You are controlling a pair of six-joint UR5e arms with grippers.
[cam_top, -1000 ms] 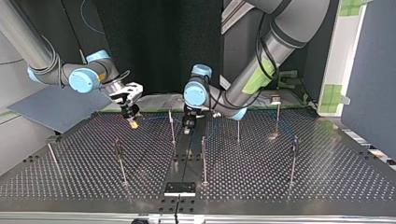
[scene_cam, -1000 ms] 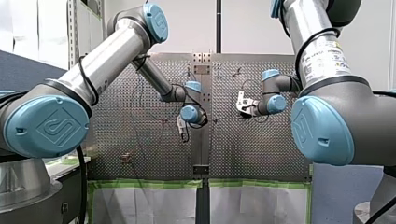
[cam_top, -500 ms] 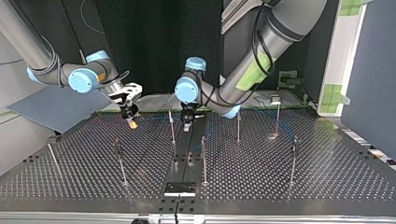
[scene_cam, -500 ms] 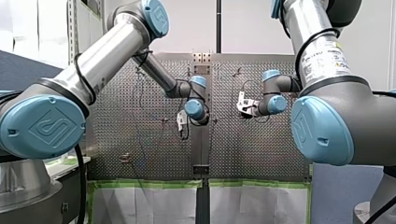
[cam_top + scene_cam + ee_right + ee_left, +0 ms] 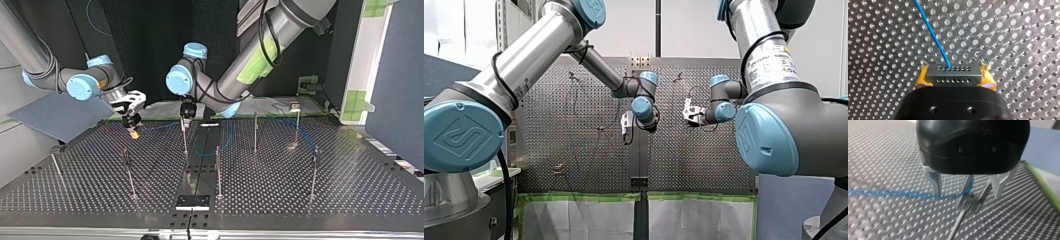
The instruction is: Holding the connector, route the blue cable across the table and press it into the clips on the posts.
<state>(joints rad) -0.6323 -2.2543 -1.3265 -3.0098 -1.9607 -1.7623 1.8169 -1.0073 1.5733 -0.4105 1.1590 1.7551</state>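
In the right wrist view my right gripper (image 5: 954, 82) is shut on the grey connector (image 5: 953, 73), squeezed between its yellow pads. The blue cable (image 5: 931, 31) leaves the connector and runs ahead over the perforated table. In the left wrist view my left gripper (image 5: 967, 188) is open, its metal fingers (image 5: 934, 181) straddling a thin post's clip (image 5: 971, 202). The blue cable (image 5: 898, 194) crosses between those fingers at the clip. In the top view my left gripper (image 5: 186, 116) hangs over a post (image 5: 184, 137), and my right gripper (image 5: 133, 125) is further to the view's left.
Several thin posts stand on the perforated table (image 5: 350, 180), among them one (image 5: 218, 170) near the middle and one (image 5: 314, 172) at the top view's right. A black plate (image 5: 192, 201) lies at the near edge. A blue-grey panel (image 5: 55, 117) lies at the left.
My left arm has swung toward the top view's left, from the centre strip to the post, and its fingers have opened. My right gripper has shifted slightly the same way, still holding the connector.
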